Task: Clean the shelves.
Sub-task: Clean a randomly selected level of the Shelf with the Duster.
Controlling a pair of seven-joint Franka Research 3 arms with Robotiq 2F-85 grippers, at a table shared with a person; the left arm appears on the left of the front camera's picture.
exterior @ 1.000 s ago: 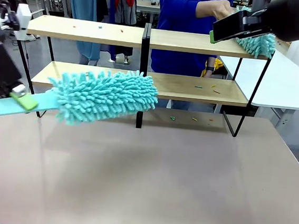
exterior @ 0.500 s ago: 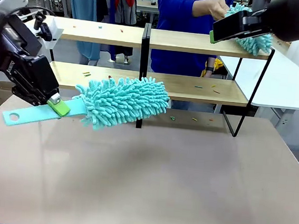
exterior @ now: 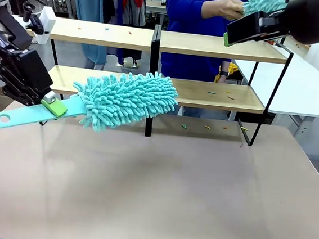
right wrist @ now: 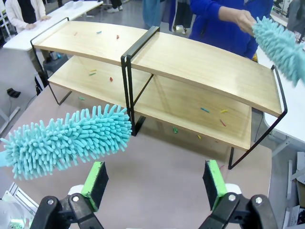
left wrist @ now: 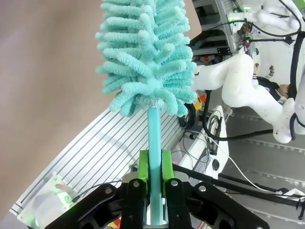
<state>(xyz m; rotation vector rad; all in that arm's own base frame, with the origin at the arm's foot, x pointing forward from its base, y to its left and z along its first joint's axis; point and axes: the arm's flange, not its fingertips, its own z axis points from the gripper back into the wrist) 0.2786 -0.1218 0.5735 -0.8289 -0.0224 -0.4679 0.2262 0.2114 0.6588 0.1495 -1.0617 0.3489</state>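
Note:
The shelves [exterior: 212,45] [right wrist: 200,62] stand at the table's far side, light-wood boards on a black frame. My left gripper [exterior: 53,106] [left wrist: 155,167] is shut on the flat handle of a teal fluffy duster [exterior: 124,99] [left wrist: 145,52]. The duster head hangs in front of the lower left board, well above the table. My right gripper [right wrist: 155,179] [exterior: 244,27] is open and holds nothing, in front of the upper right board. A person in blue holds a second teal duster [exterior: 264,2] [right wrist: 281,45] above that board's right end.
Small coloured bits lie on the lower right board [exterior: 221,95] [right wrist: 212,110], on the upper left board [exterior: 117,30] and on the tabletop [exterior: 195,126] under the rack. A white table [exterior: 304,82] stands at the right. The brown tabletop's near half [exterior: 157,198] is bare.
My left arm carried the duster right, then slightly back left. The person lifted the second duster off the upper right board. My right gripper stayed put.

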